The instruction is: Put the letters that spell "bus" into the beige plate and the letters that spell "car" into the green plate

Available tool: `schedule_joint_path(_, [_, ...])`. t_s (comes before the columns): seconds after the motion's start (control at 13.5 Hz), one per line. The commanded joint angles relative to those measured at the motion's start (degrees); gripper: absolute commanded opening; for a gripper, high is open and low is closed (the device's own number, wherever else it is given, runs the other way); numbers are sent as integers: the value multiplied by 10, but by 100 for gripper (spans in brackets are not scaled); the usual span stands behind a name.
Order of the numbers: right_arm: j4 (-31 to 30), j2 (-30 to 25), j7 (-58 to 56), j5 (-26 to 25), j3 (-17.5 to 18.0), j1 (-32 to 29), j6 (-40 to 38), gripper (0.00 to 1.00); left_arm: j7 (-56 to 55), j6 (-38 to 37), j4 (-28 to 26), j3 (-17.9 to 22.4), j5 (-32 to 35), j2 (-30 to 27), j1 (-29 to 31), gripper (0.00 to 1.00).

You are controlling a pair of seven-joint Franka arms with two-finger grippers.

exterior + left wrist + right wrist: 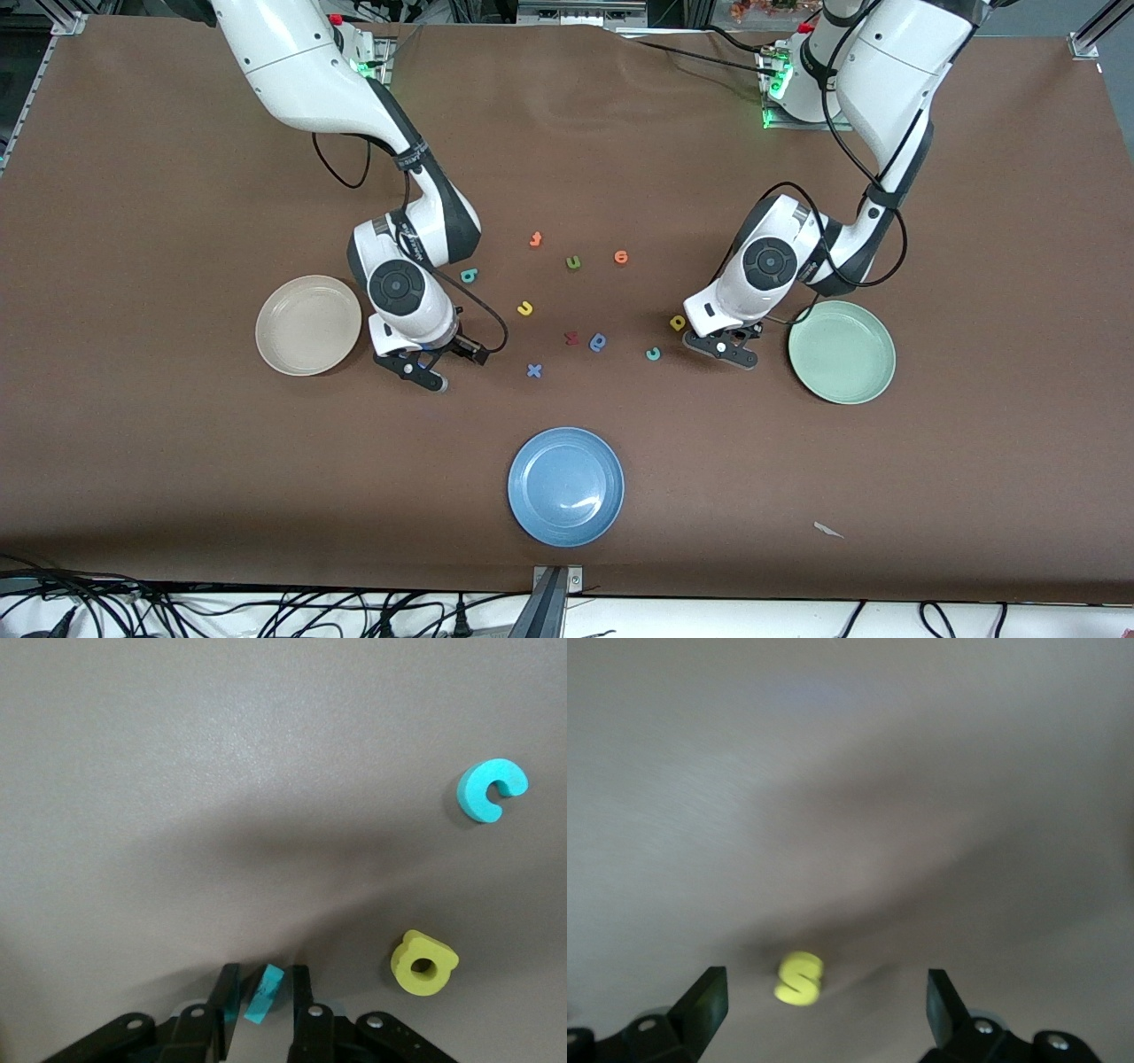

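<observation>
The brown table (177,487) is the widest thing in view, with bare room along its edges. On it the beige plate (308,325) lies toward the right arm's end and the green plate (842,352) toward the left arm's end, both holding nothing. The blue plate (565,486) sits nearest the front camera, apart from the letters.

The left gripper (262,997) is low beside the green plate, closing on a small teal piece (264,992), probably the "r". The light-blue "c" (491,789) and yellow "a" (423,963) lie close by on the table. The right gripper (819,997) hovers beside the beige plate with jaws spread wide and the yellow "s" (799,978) lying between them.

Loose letters crowd the middle: the teal "b" (469,276), the yellow "u" (525,308), a green "u" (573,262), a dark blue letter (598,342).
</observation>
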Motion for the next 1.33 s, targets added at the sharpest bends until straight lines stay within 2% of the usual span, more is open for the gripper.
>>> schedule_joint_path(0.0, [40,12,-3,42,0,-4,-50,99,-13,14,5,-2,19,15,2,15])
schedule_joint_path(0.15, [57,22,-3,43,0,-5,-46,99,-13,14,5,-2,18,15,2,13])
schedule_joint_path(0.37, [71,41,3,42,0,-3,-43,99,-13,7,6,-2,19,9,2,0])
schedule_joint_path(0.59, [67,45,10,43,0,2,-8,99,-7,-45,11,0,19,-34,15,0])
schedule_joint_path(0.67, [66,45,10,43,1,6,-6,99,-6,-72,18,-1,19,-46,24,4])
schedule_joint_path(0.89, [54,45,9,43,1,13,25,91,17,-94,20,0,20,-57,66,4])
schedule_joint_path(1.19, [9,31,2,42,0,18,52,88,195,-94,30,0,19,-62,162,5])
schedule_joint_path(1.26, [-4,23,-4,41,0,17,62,88,213,-94,29,-1,19,-59,176,16])
